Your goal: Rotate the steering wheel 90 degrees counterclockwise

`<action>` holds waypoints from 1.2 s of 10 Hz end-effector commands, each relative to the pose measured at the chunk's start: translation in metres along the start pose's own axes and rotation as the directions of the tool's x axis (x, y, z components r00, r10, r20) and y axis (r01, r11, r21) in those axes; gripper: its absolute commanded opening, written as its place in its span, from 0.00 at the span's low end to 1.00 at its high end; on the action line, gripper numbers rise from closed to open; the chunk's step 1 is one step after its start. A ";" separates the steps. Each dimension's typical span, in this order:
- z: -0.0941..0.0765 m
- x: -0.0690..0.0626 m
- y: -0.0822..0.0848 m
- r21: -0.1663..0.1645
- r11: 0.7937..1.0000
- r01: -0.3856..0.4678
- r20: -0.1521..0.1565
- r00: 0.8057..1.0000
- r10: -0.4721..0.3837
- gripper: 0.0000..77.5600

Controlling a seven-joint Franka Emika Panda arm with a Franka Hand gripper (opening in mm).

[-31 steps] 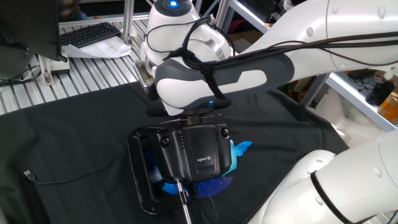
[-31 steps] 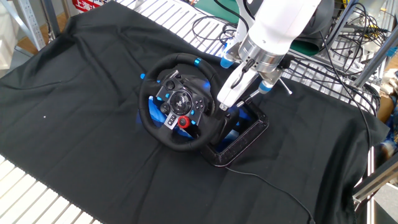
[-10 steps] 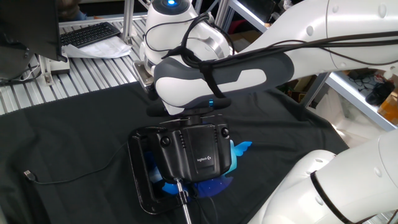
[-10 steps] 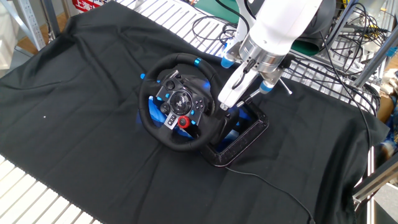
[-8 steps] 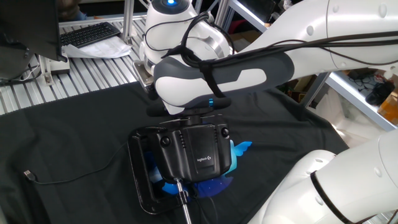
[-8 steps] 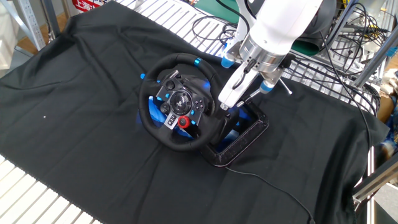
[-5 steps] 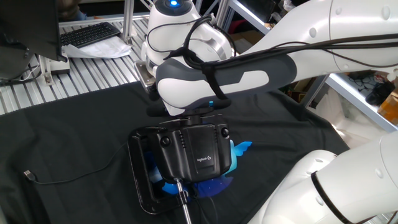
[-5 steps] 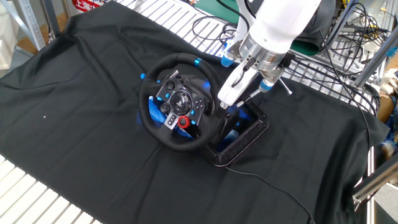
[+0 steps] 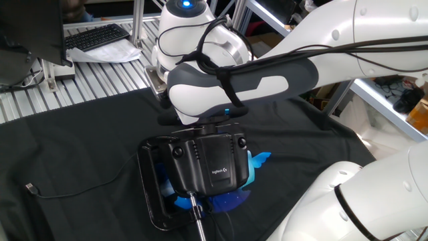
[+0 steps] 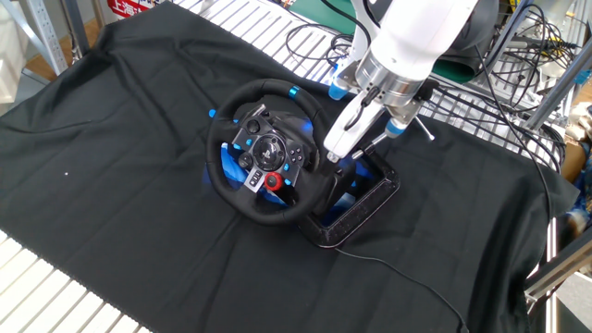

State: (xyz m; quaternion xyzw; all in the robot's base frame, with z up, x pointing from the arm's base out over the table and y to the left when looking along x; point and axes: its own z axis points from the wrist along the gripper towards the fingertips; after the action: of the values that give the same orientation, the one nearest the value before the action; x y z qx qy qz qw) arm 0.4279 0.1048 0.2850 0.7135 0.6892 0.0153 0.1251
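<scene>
The steering wheel (image 10: 215, 155) stands tilted on the black cloth, with its face and red knob toward the other fixed view and a blue band (image 10: 294, 92) on the rim's upper right. My gripper (image 10: 335, 157) reaches down at the rim's right side, in front of the black frame (image 10: 363, 205). The white fingers (image 10: 345, 137) are open and do not clamp the rim. In one fixed view the wheel (image 9: 194, 118) is a thin dark bar behind the boxy housing (image 9: 212, 166), and my arm hides the gripper.
A thin cable (image 9: 80, 191) trails over the cloth left of the frame (image 9: 148, 194). A keyboard (image 9: 97, 37) lies on the slatted bench behind. Loose cables (image 10: 314, 37) lie at the far edge. The robot wrist is behind the wheel.
</scene>
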 end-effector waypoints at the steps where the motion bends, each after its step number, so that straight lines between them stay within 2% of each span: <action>1: 0.013 -0.043 -0.045 -0.095 0.932 -0.349 -0.037 0.937 0.347 1.00; 4: 0.012 -0.051 -0.050 -0.094 0.940 -0.327 -0.043 0.945 0.325 1.00; 6: 0.012 -0.051 -0.050 -0.084 0.964 -0.250 -0.034 0.968 0.248 1.00; 7: 0.012 -0.051 -0.050 -0.081 0.969 -0.233 -0.034 0.972 0.231 1.00; 8: 0.013 -0.051 -0.050 -0.048 0.990 -0.131 -0.032 0.991 0.130 1.00; 11: 0.012 -0.051 -0.050 -0.008 1.000 0.012 -0.018 1.000 -0.012 1.00; 12: 0.012 -0.050 -0.050 -0.006 1.000 0.024 -0.017 1.000 -0.024 1.00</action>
State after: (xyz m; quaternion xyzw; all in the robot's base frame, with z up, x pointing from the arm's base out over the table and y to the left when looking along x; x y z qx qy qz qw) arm 0.4242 0.1007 0.2818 0.7162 0.6862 0.0196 0.1260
